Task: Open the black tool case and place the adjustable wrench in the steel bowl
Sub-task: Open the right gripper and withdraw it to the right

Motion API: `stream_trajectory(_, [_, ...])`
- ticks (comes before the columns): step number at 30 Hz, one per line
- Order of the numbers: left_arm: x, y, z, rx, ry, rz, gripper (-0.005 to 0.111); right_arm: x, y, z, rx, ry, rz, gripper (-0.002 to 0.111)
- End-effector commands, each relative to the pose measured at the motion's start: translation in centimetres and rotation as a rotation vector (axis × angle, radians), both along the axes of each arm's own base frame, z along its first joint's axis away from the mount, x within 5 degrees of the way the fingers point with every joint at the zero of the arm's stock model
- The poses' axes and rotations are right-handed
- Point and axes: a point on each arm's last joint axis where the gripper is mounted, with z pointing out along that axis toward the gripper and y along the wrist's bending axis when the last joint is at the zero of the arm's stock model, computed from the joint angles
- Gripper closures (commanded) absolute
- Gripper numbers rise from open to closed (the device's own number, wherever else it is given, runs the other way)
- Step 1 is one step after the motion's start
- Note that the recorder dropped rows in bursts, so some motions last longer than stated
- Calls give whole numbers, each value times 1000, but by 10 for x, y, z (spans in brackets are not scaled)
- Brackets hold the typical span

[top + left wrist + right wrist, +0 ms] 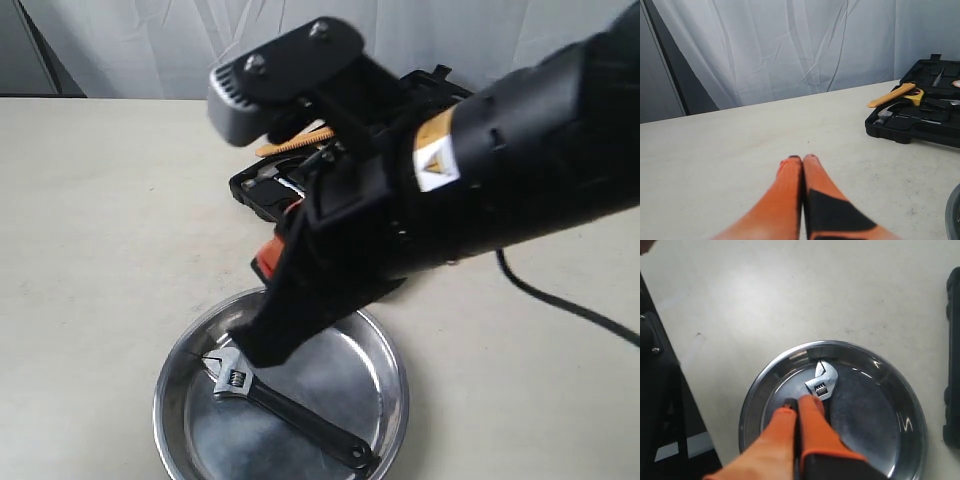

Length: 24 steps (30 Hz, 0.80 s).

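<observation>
Since the one wrench [290, 412] lies flat in the one bowl [395, 375], head just beyond the right end effector [799, 402] and handle running back beneath it, that arm is nearer. Its fingers are pressed together, seemingly gripping nothing. The left end effector [802, 159], likewise pressed together, hangs over the tabletop [715, 165], well apart. The one case [895, 127] stands open.

Exterior and right wrist overlook the steel bowl [330, 365] [865, 410].
</observation>
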Motion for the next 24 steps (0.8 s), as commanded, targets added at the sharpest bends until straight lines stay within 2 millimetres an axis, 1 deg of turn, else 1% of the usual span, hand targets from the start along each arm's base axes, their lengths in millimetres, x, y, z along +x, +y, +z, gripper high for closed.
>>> stream_trajectory(1, [0, 0, 1, -2, -4, -4, 106, -20, -25, 21, 34, -8, 16, 108])
stream_trajectory(4, [0, 0, 1, -2, -4, -4, 106, -26, -34, 32, 76, -36, 16, 108])
stream_trajectory(10, [0, 0, 1, -2, -4, -4, 106, -32, -44, 44, 120, -74, 19, 108])
stream_trajectory(12, [0, 0, 1, -2, -4, -4, 106, -34, -48, 48, 124, -112, 26, 108])
stream_trajectory(15, [0, 0, 1, -2, -4, -4, 106, -36, -61, 54, 114, -208, 21, 108])
stream_trajectory(17, [0, 0, 1, -2, -4, -4, 106, -40, -71, 50, 139, -259, 11, 108])
stream_trajectory(20, [0, 0, 1, -2, -4, -4, 106, -48, -91, 38, 224, -362, -27, 108])
stream_trajectory(23, [0, 0, 1, -2, -4, -4, 106, -51, -115, 14, 294, -392, -135, 108])
stream_trajectory(24, [0, 0, 1, -2, -4, -4, 106, -52, -127, 2, 315, -407, -196, 108])
